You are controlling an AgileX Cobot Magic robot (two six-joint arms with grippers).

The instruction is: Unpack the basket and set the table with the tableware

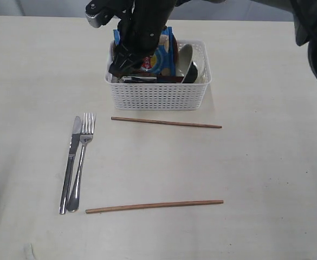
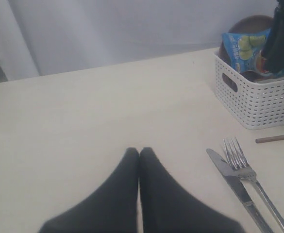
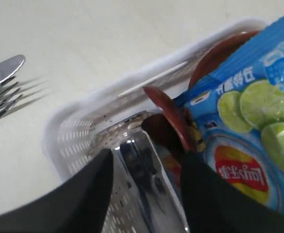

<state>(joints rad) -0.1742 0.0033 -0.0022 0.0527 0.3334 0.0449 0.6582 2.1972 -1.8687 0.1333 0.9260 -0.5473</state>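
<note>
2 chopsticks (image 1: 154, 205), 1 knife (image 1: 70, 168), 1 fork (image 1: 81, 162); L jaws clenched, R jaws astride cup (image 3: 146, 184), grip unclear

Matt cream table (image 1: 266, 179), faint wood grain. White perforated plastic basket (image 1: 158, 97). Polished steel knife (image 1: 70, 168), fork (image 1: 81, 162), cup (image 3: 142, 165). Matt brown chopsticks (image 1: 166, 123). Glossy dark-red spoon (image 3: 168, 116). Shiny blue bag (image 3: 248, 126).
</note>
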